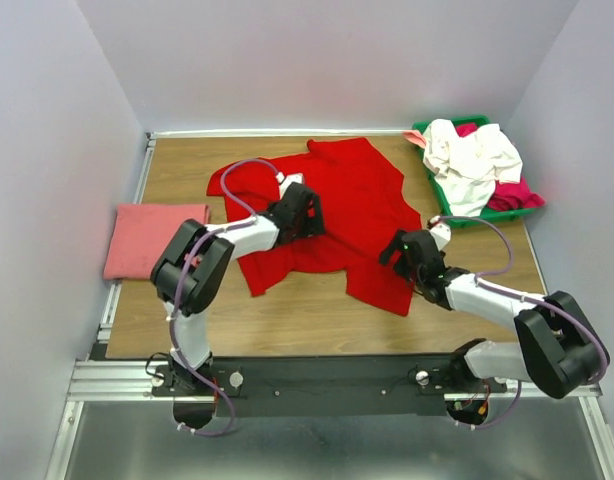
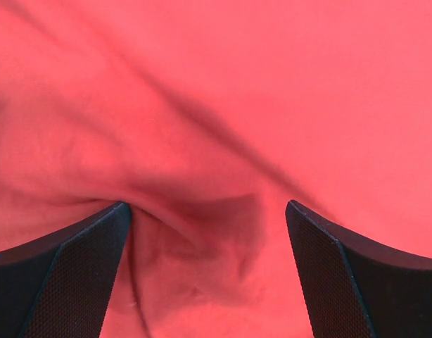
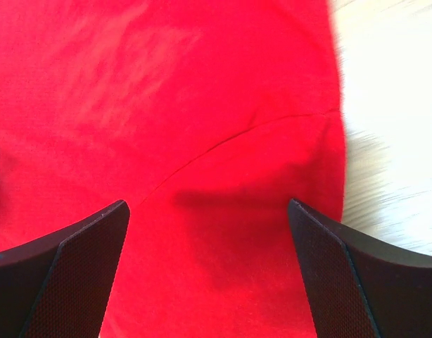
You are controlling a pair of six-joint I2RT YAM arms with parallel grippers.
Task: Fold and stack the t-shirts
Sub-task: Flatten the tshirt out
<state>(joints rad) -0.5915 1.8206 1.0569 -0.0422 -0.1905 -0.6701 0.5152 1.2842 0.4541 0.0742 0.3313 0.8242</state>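
Note:
A bright red t-shirt (image 1: 347, 205) lies spread and rumpled on the wooden table (image 1: 297, 315). My left gripper (image 1: 305, 212) is open, its jaws wide apart, pressed down over a wrinkle in the red cloth (image 2: 216, 141) on the shirt's left part. My right gripper (image 1: 407, 250) is open over the red shirt (image 3: 202, 105) near its right sleeve seam, close to the cloth's right edge. A salmon-pink folded shirt (image 1: 152, 238) lies at the table's left edge. White (image 1: 467, 160) and magenta (image 1: 517, 195) shirts lie heaped in the tray.
A green plastic tray (image 1: 427, 165) stands at the back right corner. Bare wood shows in front of the red shirt and right of it in the right wrist view (image 3: 392, 105). White walls enclose the table on three sides.

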